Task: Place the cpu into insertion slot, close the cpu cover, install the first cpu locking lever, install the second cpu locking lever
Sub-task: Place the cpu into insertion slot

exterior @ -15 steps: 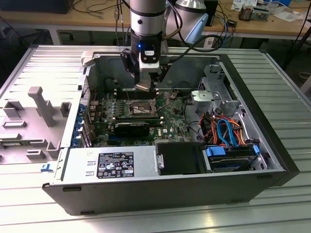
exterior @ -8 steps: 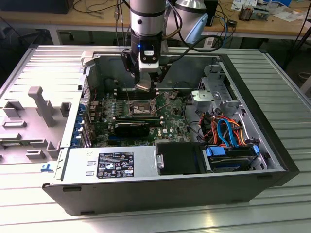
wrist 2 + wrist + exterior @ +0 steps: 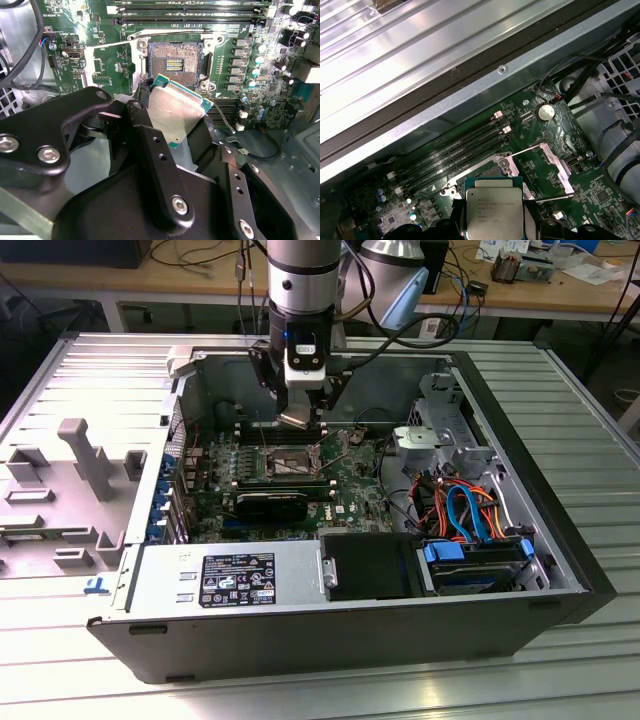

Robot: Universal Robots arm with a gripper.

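Observation:
My gripper hangs over the green motherboard inside the open computer case, shut on the cpu, a flat square chip with a silver top and green edge. The chip is held tilted a little above the board, just short of the insertion slot. That slot lies open and empty, its dark pin field showing. In both wrist views the cpu cover is swung back beside the slot. The first wrist view shows the cpu hiding most of the insertion slot, with the cpu cover open beside it.
Long black memory slots run along one side of the socket. A black card, a black drive bay and blue and orange cables fill the nearer part of the case. Case walls ring the board.

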